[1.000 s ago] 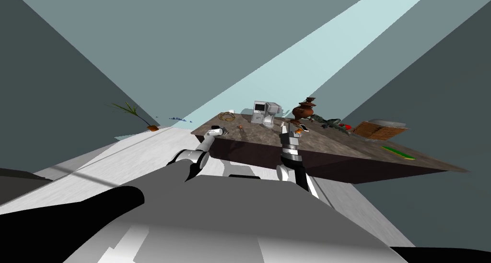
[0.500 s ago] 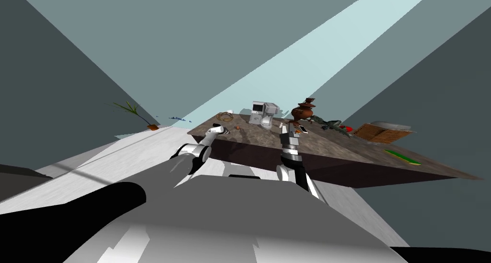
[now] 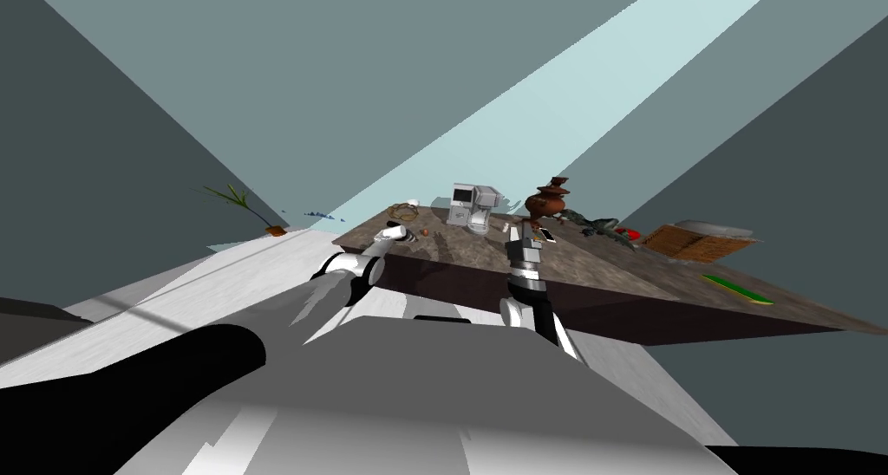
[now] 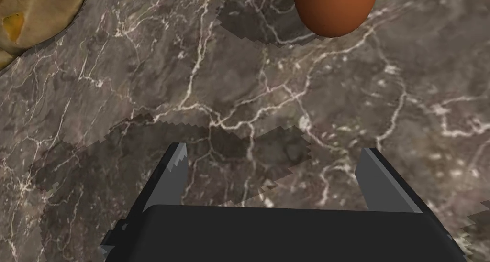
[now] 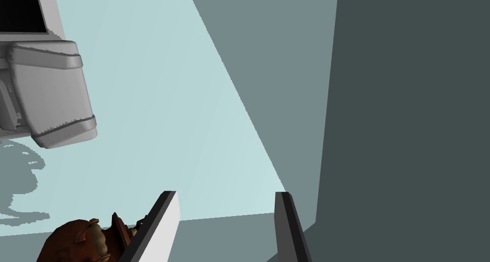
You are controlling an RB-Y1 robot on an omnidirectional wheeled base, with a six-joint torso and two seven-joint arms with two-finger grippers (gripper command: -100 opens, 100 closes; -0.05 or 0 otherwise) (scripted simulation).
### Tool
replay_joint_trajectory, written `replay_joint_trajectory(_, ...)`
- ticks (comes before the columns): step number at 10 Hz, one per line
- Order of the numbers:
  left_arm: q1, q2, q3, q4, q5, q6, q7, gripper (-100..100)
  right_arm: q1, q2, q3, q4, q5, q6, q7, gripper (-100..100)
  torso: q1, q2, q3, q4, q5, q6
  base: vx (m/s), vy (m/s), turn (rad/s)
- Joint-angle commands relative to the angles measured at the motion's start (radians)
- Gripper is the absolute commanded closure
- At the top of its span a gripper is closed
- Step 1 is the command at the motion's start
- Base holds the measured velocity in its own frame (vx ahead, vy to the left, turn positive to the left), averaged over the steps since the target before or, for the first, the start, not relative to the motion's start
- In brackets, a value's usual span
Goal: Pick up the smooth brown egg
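Observation:
The smooth brown egg (image 3: 426, 232) lies on the dark marble table top (image 3: 486, 253) near its left end. In the left wrist view the egg (image 4: 335, 8) rests on the marble a short way ahead of my left gripper (image 4: 275, 168) and a little off toward one finger. That gripper is open, low over the marble, with nothing between its fingers. In the head view the left gripper (image 3: 401, 230) sits just left of the egg. My right gripper (image 3: 513, 227) is raised over the table's middle, open and empty.
A tan woven ring (image 4: 33, 15) lies beside the left hand. Behind the egg stands a grey coffee machine (image 3: 473, 207), then a brown vase (image 3: 546, 201), a green figure (image 3: 598, 224) and a wicker tray (image 3: 694, 240). A potted plant (image 3: 247, 208) stands on the floor at left.
My left arm has reached farther over the table edge toward the egg. The whole view has shifted a little as I moved in; the right arm holds still.

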Motion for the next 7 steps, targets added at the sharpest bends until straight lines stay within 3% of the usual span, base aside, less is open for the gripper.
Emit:
replay_joint_trajectory(1, -0.039, -0.004, 0.004, 0.050, 0.009, 0.009, 0.013, -100, 0.000, 0.000, 0.000, 0.000, 0.000, 0.000, 0.000, 0, 0.000, 0.000, 0.000, 0.000, 0.000, 0.000, 0.090, -0.116, 0.008)
replay_joint_trajectory(2, -0.039, -0.004, 0.004, 0.056, 0.009, 0.009, 0.013, -100, 0.000, 0.000, 0.000, 0.000, 0.000, 0.000, 0.000, 0, -0.002, -0.001, -0.001, 0.000, 0.000, 0.000, 0.064, -0.089, 0.003)
replay_joint_trajectory(4, -0.090, -0.011, 0.008, 0.113, 0.020, 0.015, 0.027, -100, 0.000, 0.000, 0.000, 0.000, 0.000, 0.000, 0.000, 0, 0.000, 0.000, 0.000, 0.000, 0.000, 0.000, 0.111, -0.100, -0.024)
replay_joint_trajectory(5, -0.094, -0.007, 0.010, 0.138, 0.026, -0.004, 0.007, -100, 0.000, 0.000, 0.000, 0.000, 0.000, 0.000, 0.000, 0, -0.002, -0.004, -0.002, -0.001, -0.001, 0.000, 0.081, -0.059, -0.004)
replay_joint_trajectory(6, -0.099, -0.007, 0.011, 0.144, 0.028, -0.006, 0.005, 0, 0.000, 0.000, 0.000, 0.000, 0.000, 0.000, 0.000, 0, 0.001, -0.001, -0.001, -0.001, 0.000, 0.000, 0.012, -0.011, 0.002)
replay_joint_trajectory(7, -0.059, 0.015, 0.061, 0.107, 0.033, 0.019, -0.025, -100, 0.000, 0.000, 0.000, 0.000, 0.000, 0.000, 0.000, 0, 0.005, 0.002, 0.001, 0.000, 0.001, 0.000, 0.016, -0.050, -0.192)
